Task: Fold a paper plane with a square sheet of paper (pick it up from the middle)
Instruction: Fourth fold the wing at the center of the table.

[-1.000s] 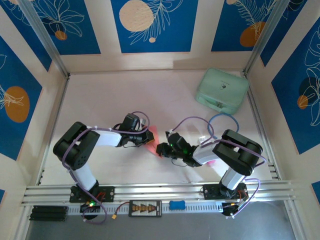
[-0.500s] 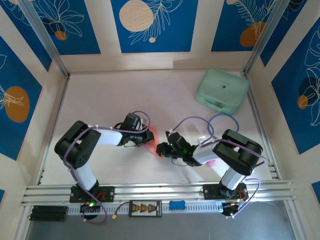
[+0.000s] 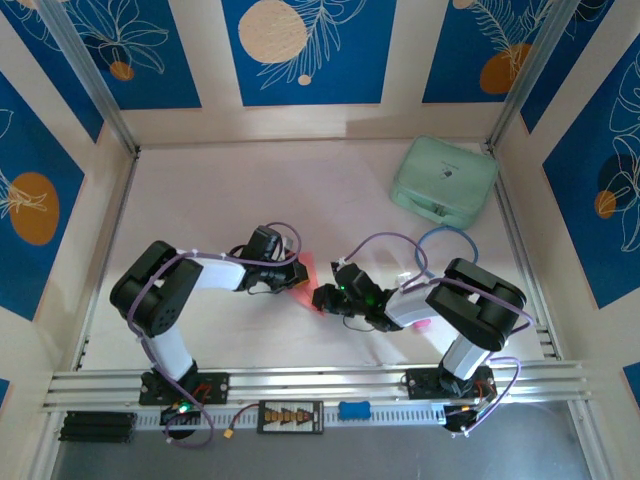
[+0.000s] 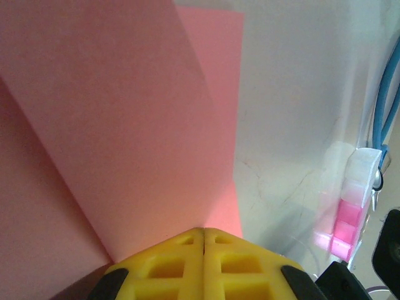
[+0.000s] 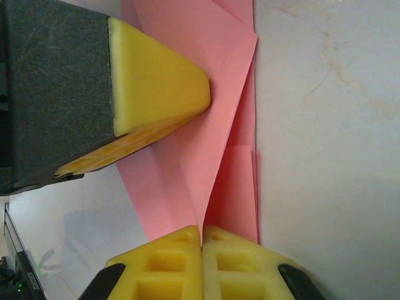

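Note:
The salmon-pink sheet of paper [image 3: 309, 267], partly folded into layered flaps, lies on the table between the two arms. My left gripper [image 4: 204, 232] is shut, and its yellow tips sit against the paper [image 4: 125, 125]; nothing visibly enters the seam. From the right wrist view its yellow finger [image 5: 156, 81] rests on the paper [image 5: 187, 169]. My right gripper [image 5: 201, 230] is shut on a raised flap that runs into its seam. In the top view the left gripper [image 3: 297, 274] and right gripper [image 3: 320, 297] meet at the paper.
A mint-green rounded case [image 3: 444, 181] stands at the back right. A small bright-pink stick-shaped object [image 4: 342, 225] lies beside a blue cable [image 4: 382, 94], right of the paper. Aluminium rails [image 3: 320, 385] run along the near edge.
The left arm has crept slightly down toward the paper. The right arm and the paper look unchanged.

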Controlling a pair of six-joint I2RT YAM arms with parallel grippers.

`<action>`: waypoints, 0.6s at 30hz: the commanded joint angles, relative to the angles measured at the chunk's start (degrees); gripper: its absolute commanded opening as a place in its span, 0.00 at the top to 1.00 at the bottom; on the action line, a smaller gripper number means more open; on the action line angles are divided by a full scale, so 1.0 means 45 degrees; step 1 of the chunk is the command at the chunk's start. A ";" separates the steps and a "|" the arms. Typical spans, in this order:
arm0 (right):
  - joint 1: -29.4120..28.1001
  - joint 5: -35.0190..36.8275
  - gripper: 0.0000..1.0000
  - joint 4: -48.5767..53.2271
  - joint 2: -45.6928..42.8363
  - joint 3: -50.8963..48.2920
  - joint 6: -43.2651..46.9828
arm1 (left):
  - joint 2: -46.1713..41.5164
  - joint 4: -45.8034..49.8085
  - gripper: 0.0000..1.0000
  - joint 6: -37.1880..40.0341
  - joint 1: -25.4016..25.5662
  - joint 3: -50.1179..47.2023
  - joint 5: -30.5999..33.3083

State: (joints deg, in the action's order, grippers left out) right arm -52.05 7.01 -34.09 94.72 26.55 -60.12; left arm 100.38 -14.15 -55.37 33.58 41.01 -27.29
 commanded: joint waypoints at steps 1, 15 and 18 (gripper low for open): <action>-0.0131 -0.0702 0.92 0.1757 0.0354 -0.0108 -0.0244 | 0.0254 0.0667 0.99 0.0252 0.0074 0.0066 0.0517; -0.0167 -0.1144 0.87 0.2724 -0.1015 -0.0099 -0.0056 | 0.0375 0.0538 0.99 0.0294 0.0076 0.0012 0.0401; -0.0184 -0.1075 0.87 0.2982 -0.1143 -0.0148 -0.0080 | 0.0370 0.0489 0.99 0.0288 0.0070 -0.0013 0.0413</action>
State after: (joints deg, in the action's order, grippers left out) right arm -52.16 4.38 -25.80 90.72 26.89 -60.12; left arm 100.68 -14.20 -55.35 33.58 41.04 -27.33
